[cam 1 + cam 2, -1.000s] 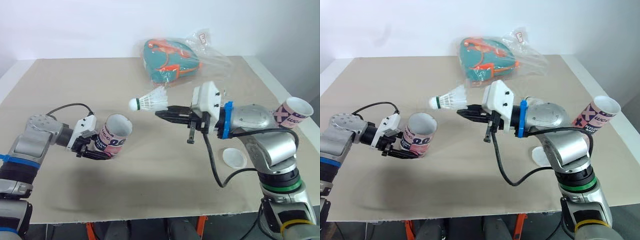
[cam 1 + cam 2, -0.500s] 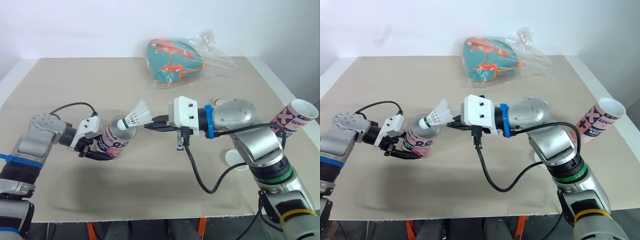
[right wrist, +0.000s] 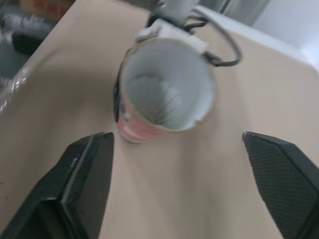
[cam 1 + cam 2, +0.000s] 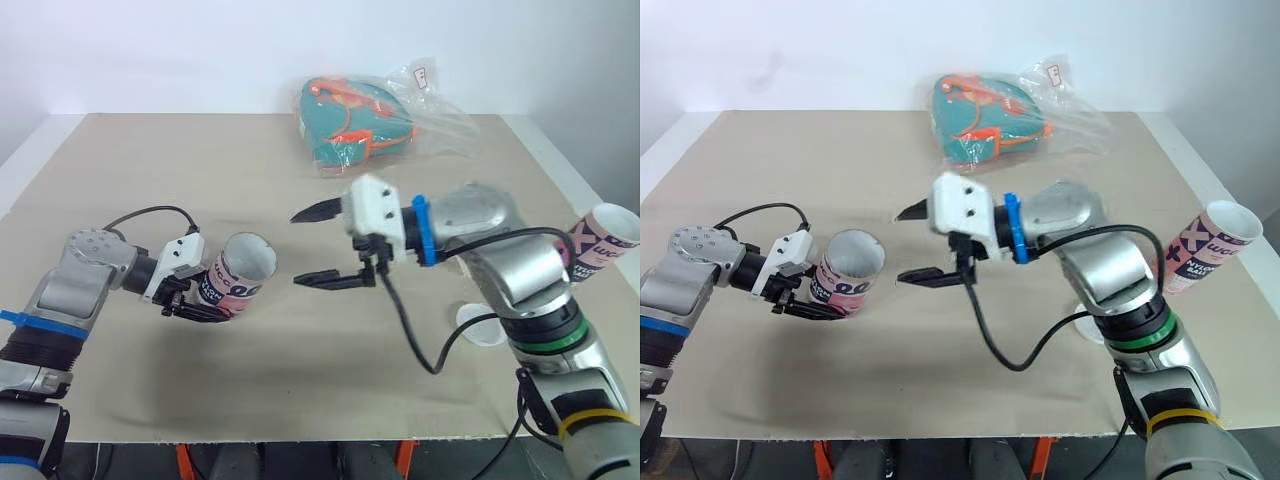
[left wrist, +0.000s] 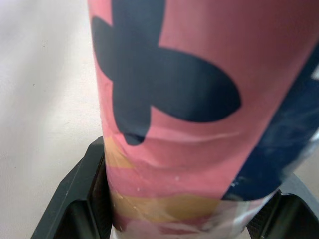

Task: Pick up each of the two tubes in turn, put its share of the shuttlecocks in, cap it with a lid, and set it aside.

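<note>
The left gripper (image 4: 203, 302) is clamped around the lower part of a pink tube (image 4: 241, 271). Its black fingers (image 5: 75, 199) press on either side of the tube. The tube is held tilted just above the table (image 4: 150, 170), with its open mouth turned up and towards the right gripper (image 4: 296, 248). White shuttlecock (image 3: 164, 99) feathers show inside the tube.

The right gripper is spread wide and holds nothing. Its two fingers are far apart, near the tube's mouth but not touching it.

A second tube (image 4: 603, 240) sits at the table's right edge, open end up. A white lid (image 4: 480, 325) lies flat on the table beside the right arm. A clear bag (image 4: 375, 115) lies at the far side.
</note>
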Motion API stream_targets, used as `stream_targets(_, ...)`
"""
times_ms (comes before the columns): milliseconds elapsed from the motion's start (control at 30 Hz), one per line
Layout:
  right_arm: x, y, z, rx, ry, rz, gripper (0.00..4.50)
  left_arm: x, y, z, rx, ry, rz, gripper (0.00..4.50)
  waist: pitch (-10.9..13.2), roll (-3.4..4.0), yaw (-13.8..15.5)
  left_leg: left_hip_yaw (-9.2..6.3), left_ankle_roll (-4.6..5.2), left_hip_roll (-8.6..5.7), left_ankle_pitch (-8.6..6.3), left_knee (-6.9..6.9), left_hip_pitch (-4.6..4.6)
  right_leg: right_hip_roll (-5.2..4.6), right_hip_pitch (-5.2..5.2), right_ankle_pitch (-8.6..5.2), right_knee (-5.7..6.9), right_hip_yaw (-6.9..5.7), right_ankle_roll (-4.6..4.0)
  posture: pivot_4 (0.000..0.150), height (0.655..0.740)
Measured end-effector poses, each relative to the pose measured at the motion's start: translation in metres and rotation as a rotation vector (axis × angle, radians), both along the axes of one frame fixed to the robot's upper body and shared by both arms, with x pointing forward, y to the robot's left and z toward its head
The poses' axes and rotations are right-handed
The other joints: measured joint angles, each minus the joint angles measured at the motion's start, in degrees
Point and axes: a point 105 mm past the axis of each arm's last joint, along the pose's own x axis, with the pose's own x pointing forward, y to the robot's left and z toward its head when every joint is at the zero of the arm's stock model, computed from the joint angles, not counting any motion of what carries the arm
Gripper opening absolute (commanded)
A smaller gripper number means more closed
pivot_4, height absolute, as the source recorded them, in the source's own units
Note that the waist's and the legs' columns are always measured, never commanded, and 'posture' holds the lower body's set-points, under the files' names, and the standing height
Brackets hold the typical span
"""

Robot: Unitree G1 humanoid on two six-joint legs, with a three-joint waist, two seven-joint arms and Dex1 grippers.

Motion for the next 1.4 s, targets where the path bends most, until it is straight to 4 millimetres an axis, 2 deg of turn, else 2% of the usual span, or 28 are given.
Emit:
stream_targets(133,0.018,-0.046,0.016,0.175,0.055,-0.226,4.48,-0.001,-0.001,-0.001,-0.004,-0.004,0.004,2.78,0.0,0.00,0.1,0.02,0.01,-0.07,-0.02,0.01,0.01,-0.09,0.02,-0.02,0.00,0.01,0.03,0.150,0.7387)
stream_targets(200,0.022,-0.071,0.015,0.252,0.085,-0.357,4.48,-0.002,-0.002,-0.001,-0.004,-0.010,0.002,2.78,0.0,0.02,0.1,-0.03,0.02,-0.08,-0.03,-0.02,0.01,-0.08,0.04,-0.06,0.00,-0.04,0.01,0.150,0.7387)
stream_targets(233,0.023,-0.089,0.008,0.277,0.112,-0.443,4.48,-0.003,-0.002,-0.002,-0.011,-0.007,0.003,2.78,-0.1,0.03,0.3,-0.04,0.08,-0.09,-0.08,-0.01,0.01,-0.09,0.07,-0.10,0.00,-0.05,0.01,0.150,0.7387)
stream_targets(300,0.022,-0.110,-0.004,0.293,0.155,-0.546,4.48,-0.004,-0.002,-0.002,-0.014,-0.006,0.004,2.78,-0.1,0.07,0.3,0.00,0.13,-0.10,-0.11,0.00,0.01,-0.10,0.05,-0.11,0.00,-0.01,0.02,0.150,0.7387)
stream_targets(433,0.008,-0.159,-0.037,0.296,0.239,-0.792,4.48,-0.005,-0.002,-0.004,-0.021,-0.004,0.006,2.78,-0.2,0.23,0.4,0.01,0.20,-0.13,-0.16,0.02,0.04,-0.11,0.09,-0.17,-0.01,0.03,0.06,0.150,0.7387)
stream_targets(500,0.005,-0.173,-0.047,0.295,0.265,-0.870,4.48,-0.004,-0.002,-0.004,-0.019,-0.003,0.008,2.78,-0.3,0.37,0.4,0.04,0.20,-0.14,-0.16,0.06,0.06,-0.11,0.10,-0.15,0.00,0.08,0.08,0.150,0.7387)
stream_targets(667,0.001,-0.191,-0.062,0.296,0.298,-0.976,4.48,-0.004,-0.004,-0.007,-0.019,-0.001,0.007,2.78,-0.4,0.59,0.0,0.06,0.20,-0.14,-0.15,0.24,0.13,-0.11,0.22,-0.21,0.00,0.10,0.48,0.150,0.7387)
stream_targets(833,0.011,-0.208,-0.079,0.284,0.324,-1.080,4.48,-0.003,-0.006,-0.008,-0.024,-0.006,0.002,2.78,-0.4,0.62,0.1,0.06,0.20,-0.22,-0.15,0.39,0.12,-0.14,0.33,-0.22,-0.02,0.19,0.63,0.150,0.7387)
stream_targets(1033,0.016,-0.218,-0.106,0.246,0.389,-1.143,4.48,-0.003,-0.007,-0.009,-0.027,-0.003,0.002,2.78,-0.5,0.74,0.2,0.04,0.20,-0.28,-0.16,0.36,0.10,-0.16,0.34,-0.25,-0.02,0.23,0.60,0.150,0.7387)
stream_targets(1267,0.017,-0.224,-0.112,0.251,0.406,-1.164,4.48,-0.003,-0.006,-0.010,-0.028,-0.011,-0.001,2.78,-0.5,0.80,0.2,0.04,0.21,-0.29,-0.16,0.36,0.12,-0.16,0.35,-0.28,-0.02,0.24,0.69,0.150,0.7387)
stream_targets(1400,0.025,-0.226,-0.114,0.271,0.419,-1.172,4.48,-0.002,-0.005,-0.011,-0.031,-0.013,-0.001,2.78,-0.6,0.86,0.2,0.05,0.22,-0.29,-0.16,0.38,0.15,-0.16,0.37,-0.25,-0.02,0.25,0.70,0.150,0.7387)
